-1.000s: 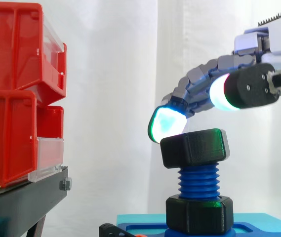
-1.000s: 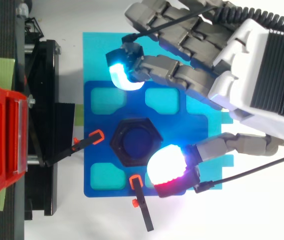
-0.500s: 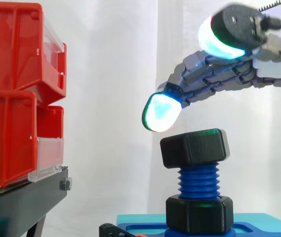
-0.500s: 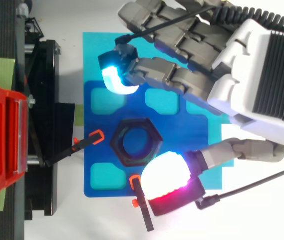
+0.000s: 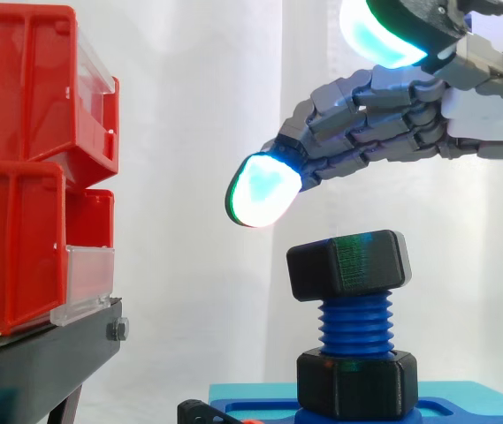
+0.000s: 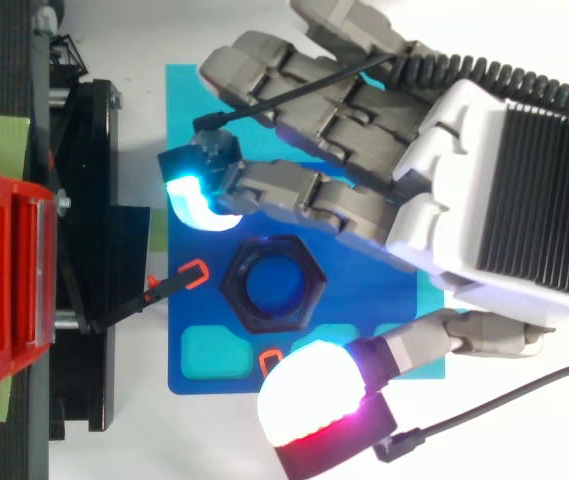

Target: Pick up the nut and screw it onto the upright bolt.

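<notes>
A black hex nut (image 5: 348, 265) sits threaded on the top of the upright blue bolt (image 5: 355, 322), which rises from a second black nut (image 5: 355, 384) on the blue base plate (image 6: 189, 210). From above, the nut (image 6: 309, 285) rings the blue bolt end (image 6: 272, 287). My hand (image 5: 384, 115) hovers above the nut, open and holding nothing. Its fingers (image 6: 294, 190) reach left past the nut on the far side, one glowing cyan-white pad (image 5: 260, 190) hanging above and to the left of the nut. The thumb pad (image 6: 314, 395) is raised on the near side, clear of the nut.
Stacked red bins (image 5: 30, 168) on a black stand (image 5: 48, 353) fill the left. Two black clamps with orange tips (image 6: 189, 273) (image 6: 271, 362) lie on the blue plate beside the bolt. A cyan mat (image 6: 194, 90) lies under the plate.
The hand has risen and shifted left. Its thumb lifted away from the nut's side and the fingers straightened. The nut stays on the bolt.
</notes>
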Tool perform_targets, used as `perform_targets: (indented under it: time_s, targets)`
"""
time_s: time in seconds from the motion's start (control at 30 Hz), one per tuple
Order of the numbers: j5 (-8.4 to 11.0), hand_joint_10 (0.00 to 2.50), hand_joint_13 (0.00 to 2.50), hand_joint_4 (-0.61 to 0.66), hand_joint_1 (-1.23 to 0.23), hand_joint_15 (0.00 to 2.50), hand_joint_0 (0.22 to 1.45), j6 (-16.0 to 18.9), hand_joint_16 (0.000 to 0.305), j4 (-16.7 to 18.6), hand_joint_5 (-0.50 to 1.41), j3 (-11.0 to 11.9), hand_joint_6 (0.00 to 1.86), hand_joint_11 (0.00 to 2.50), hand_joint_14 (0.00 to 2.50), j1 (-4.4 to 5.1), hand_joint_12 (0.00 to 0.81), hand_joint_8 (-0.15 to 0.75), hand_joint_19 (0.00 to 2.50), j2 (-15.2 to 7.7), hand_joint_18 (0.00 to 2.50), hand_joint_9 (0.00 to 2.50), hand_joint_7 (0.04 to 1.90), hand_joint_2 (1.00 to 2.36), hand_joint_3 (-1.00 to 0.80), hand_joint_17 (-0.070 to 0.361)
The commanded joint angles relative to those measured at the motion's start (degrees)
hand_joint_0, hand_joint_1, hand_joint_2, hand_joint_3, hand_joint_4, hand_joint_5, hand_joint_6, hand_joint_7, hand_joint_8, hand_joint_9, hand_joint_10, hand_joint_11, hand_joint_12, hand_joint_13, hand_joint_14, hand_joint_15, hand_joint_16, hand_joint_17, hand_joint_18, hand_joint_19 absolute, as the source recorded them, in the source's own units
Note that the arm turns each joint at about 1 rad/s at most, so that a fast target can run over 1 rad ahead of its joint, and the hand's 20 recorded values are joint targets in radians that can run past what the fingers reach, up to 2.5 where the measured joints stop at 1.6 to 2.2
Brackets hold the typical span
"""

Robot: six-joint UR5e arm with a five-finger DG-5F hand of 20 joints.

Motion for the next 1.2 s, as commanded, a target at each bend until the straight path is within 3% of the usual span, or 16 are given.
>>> perform_targets:
  time_s: [0.0, 0.4, 0.63, 1.17]
  targets:
    - [-0.01, 0.0, 0.0, 0.16, 0.12, 0.0, 0.46, 0.56, 0.053, 0.88, -0.24, 0.0, 0.5, 0.0, 0.0, 0.14, 0.381, 0.243, 0.0, -0.25, 0.0, 0.05, 0.67, 1.0, -0.5, 0.119]
    - [-0.72, 0.0, 0.0, 0.21, 0.0, 0.0, 0.48, 1.0, 0.05, -2.2, -0.21, 0.0, 0.5, 0.0, 0.0, 0.76, 0.369, 0.259, 0.0, -0.25, 0.0, 0.1, 0.8, 1.0, -0.5, 0.112]
    - [-1.33, 0.0, 0.0, 0.24, -0.06, 0.0, 0.48, 4.51, 0.049, -4.39, -0.19, 0.0, 0.5, 0.0, 0.0, 0.76, 0.371, 0.275, 0.0, -0.25, 0.0, 0.18, 0.86, 1.0, -0.5, 0.11]
    - [-1.51, 0.0, 0.02, 0.25, -0.12, 0.0, 0.48, 4.87, 0.047, -5.01, -0.17, -0.09, 0.5, 0.0, 0.0, 0.5, 0.365, 0.286, 0.0, -0.16, 0.0, 0.21, 1.09, 1.0, -0.5, 0.107]
